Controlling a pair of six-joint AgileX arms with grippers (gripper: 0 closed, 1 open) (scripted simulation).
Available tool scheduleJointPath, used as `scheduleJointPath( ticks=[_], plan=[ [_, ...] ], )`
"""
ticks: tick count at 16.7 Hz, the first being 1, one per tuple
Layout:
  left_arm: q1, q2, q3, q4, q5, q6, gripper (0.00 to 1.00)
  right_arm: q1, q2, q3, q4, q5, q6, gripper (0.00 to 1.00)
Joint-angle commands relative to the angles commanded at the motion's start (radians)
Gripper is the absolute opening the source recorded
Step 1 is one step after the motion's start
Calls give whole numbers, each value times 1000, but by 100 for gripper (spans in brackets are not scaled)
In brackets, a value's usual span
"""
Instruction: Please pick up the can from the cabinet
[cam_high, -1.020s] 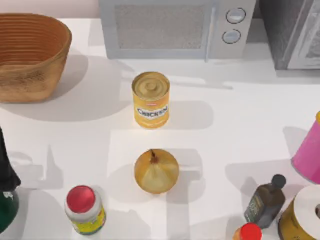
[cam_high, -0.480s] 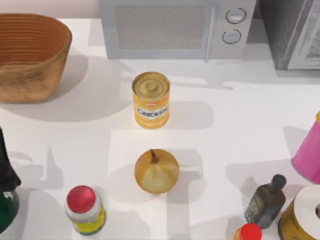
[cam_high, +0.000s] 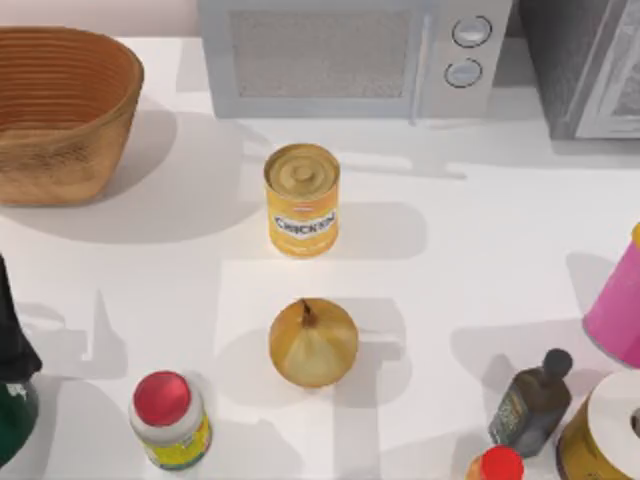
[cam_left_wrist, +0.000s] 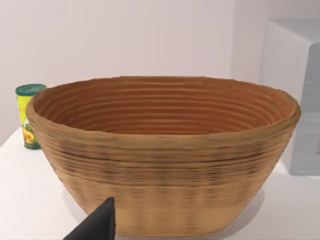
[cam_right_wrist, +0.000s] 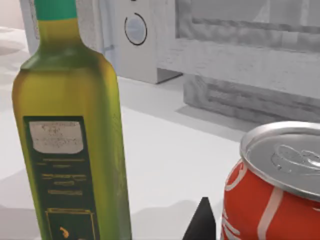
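Yellow-orange and upright, the can (cam_high: 302, 199) stands on the cabinet (cam_high: 480, 260), a little above the centre of the top view, its ribbed gold lid facing up and its white "CHICKEN" band turned toward the lower edge. It sits clear of everything around it. Above it, along the upper edge, is the grey microwave (cam_high: 355, 55) with two round knobs; below it, apart from it, lies the onion (cam_high: 313, 343). The wicker basket (cam_high: 60, 110) fills the upper left corner, and the red-capped white jar (cam_high: 170, 420) stands at the lower left. At the lower right a small dark bottle (cam_high: 532, 403) stands near a pink container (cam_high: 615, 310) at the right edge.

Neither pincer touches the can. In the left wrist view a dark fingertip (cam_left_wrist: 97, 225) of the left pincer pokes in at the lower edge, just before the basket (cam_left_wrist: 165, 155), with a green-lidded tin (cam_left_wrist: 30, 115) on the surface behind it; whether that pincer is wide or narrow I cannot tell. In the right wrist view a dark fingertip (cam_right_wrist: 201, 222) of the right pincer shows at the lower edge between an olive-oil bottle (cam_right_wrist: 70, 135) and a red soda can (cam_right_wrist: 272, 185); its width I cannot tell either.
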Motion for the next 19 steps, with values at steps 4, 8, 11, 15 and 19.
scheduleJointPath(
  ticks=[4, 8, 11, 15, 19],
  plan=[
    [0, 0, 0, 0, 0, 0, 100, 0, 0, 0, 0, 0, 0, 30],
    [0, 0, 0, 0, 0, 0, 100, 0, 0, 0, 0, 0, 0, 60],
    [0, 0, 0, 0, 0, 0, 100, 0, 0, 0, 0, 0, 0, 83],
    [0, 0, 0, 0, 0, 0, 100, 0, 0, 0, 0, 0, 0, 100],
    [0, 0, 0, 0, 0, 0, 100, 0, 0, 0, 0, 0, 0, 100]
  ],
)
